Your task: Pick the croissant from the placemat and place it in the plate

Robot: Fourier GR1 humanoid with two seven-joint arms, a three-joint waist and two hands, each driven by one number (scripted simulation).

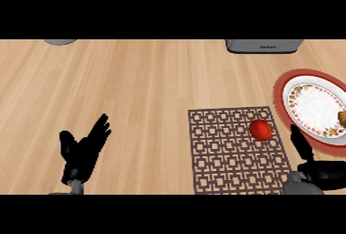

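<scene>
Croissant (pixel 341 119) lay on plate (pixel 297 87) (right of mat (pixel 229 151)); my right hand (pixel 324 173) below plate, fingers indiscernible; left hand (pixel 81 151) spread.

Warm wood, dark lattice, red rim

Light wood-grain desk (pixel 148 87); brown fretwork-patterned placemat (pixel 229 155) bearing a red fruit (pixel 261 130); white plate (pixel 317 107), red-rimmed with speckled border; black hands; grey appliance (pixel 265 45).

Two black hands are seen, the left hand (pixel 82 153) and right hand (pixel 317 170). Grey wrist sections are shown at the frame's lower edge.
</scene>
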